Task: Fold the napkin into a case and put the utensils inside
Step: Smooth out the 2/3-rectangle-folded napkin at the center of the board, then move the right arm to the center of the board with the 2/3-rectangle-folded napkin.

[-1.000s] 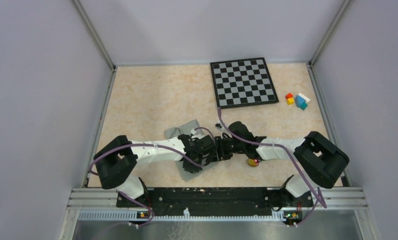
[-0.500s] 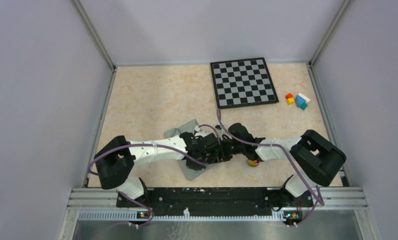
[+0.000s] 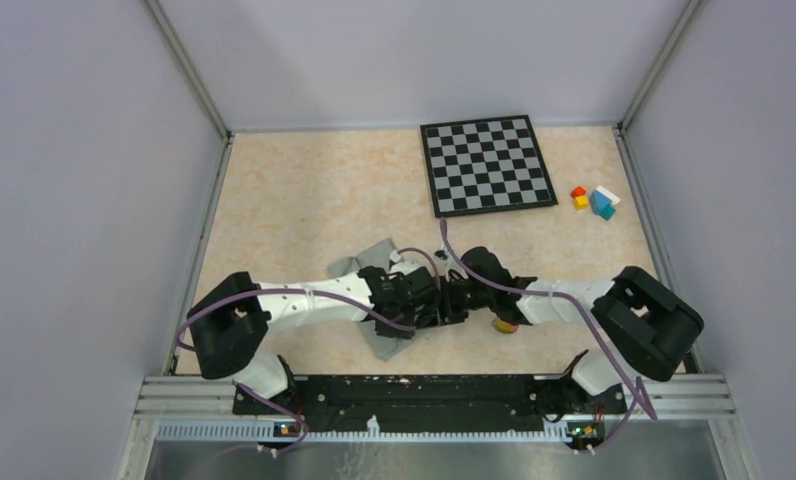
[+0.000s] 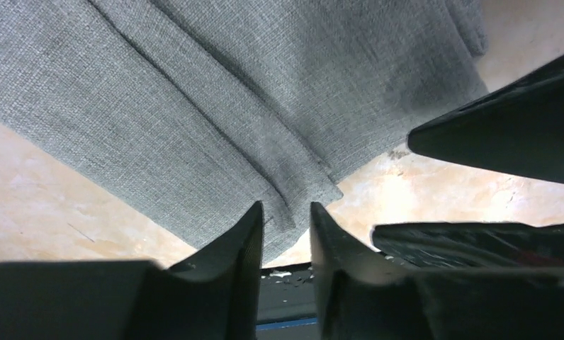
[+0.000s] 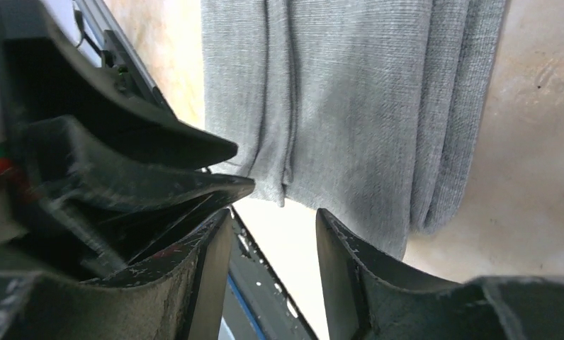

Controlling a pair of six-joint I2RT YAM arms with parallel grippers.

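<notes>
Napkin [image 4: 194,106] lies folded into a layered strip near the front of the bench [image 3: 304,190], under both wrists. Since a second ago the left end effector [image 4: 286,207] has crept a little toward the right one, and the cloth has hardly stirred. We take this as tidying the fold, not a new step. Its jaws stand slightly apart over the strip's near corner, probably released, though from so close we cannot be sure no layer is nipped. The right end effector [image 5: 273,216] hangs released and empty at the same end. A small [image 3: 504,324], rounded yellow and red object lies just beside the right arm. The front rail [image 3: 424,385] sits close in front of the cloth, while open bench stretches to the left and toward the chessboard [image 3: 488,165].
</notes>
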